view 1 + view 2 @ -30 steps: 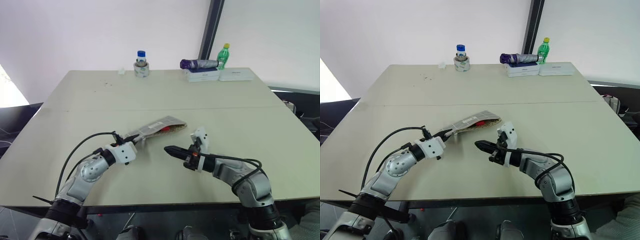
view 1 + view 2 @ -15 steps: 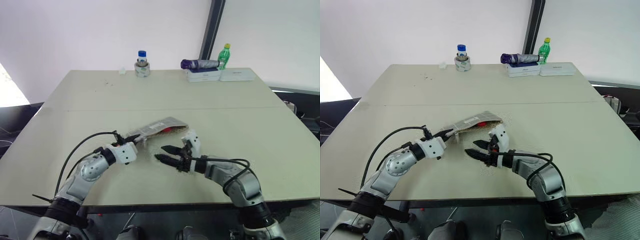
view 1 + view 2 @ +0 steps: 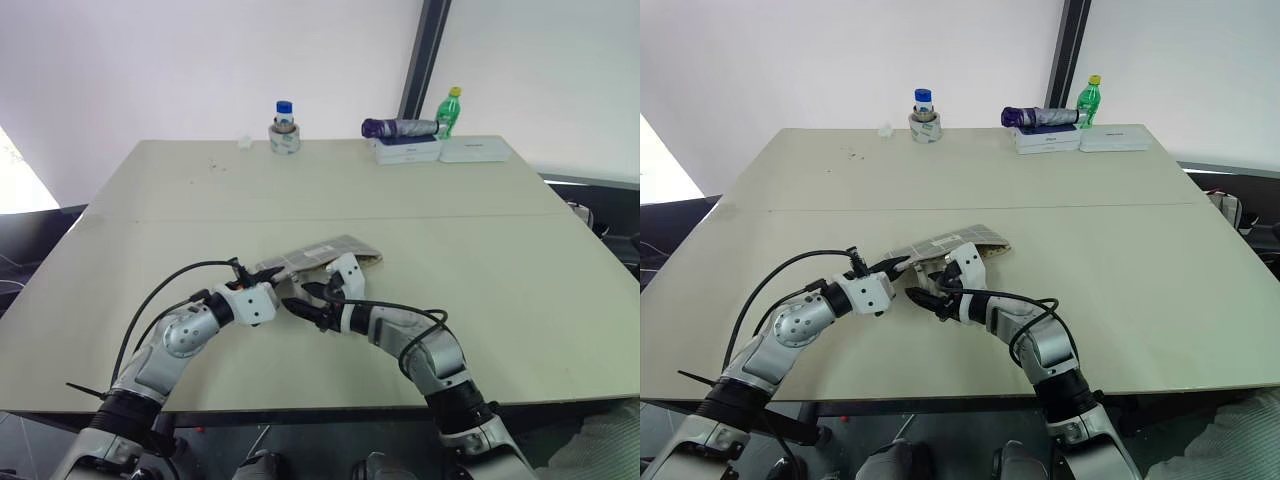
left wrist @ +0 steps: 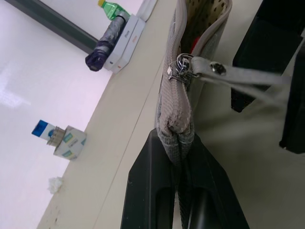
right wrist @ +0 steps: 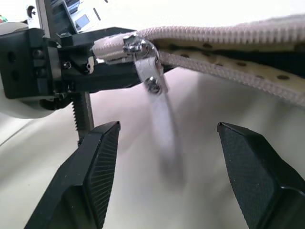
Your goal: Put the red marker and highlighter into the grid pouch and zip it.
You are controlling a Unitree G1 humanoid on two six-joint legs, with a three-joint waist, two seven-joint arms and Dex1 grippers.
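While your left gripper [image 4: 181, 157] pinches the grid pouch [image 3: 325, 252] end, your right gripper [image 5: 164, 157] is spread wide. Its fingers [image 5: 95, 162] sit around the zipper pull [image 5: 155, 95].

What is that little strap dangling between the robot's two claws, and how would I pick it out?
On the big beige table, find the grey grid pouch held up near the middle, one end pinched in the shut left gripper. By that end a pale strap, the zipper pull, hangs from a metal slider, between the right gripper's open fingers. Nothing else near it dangles.
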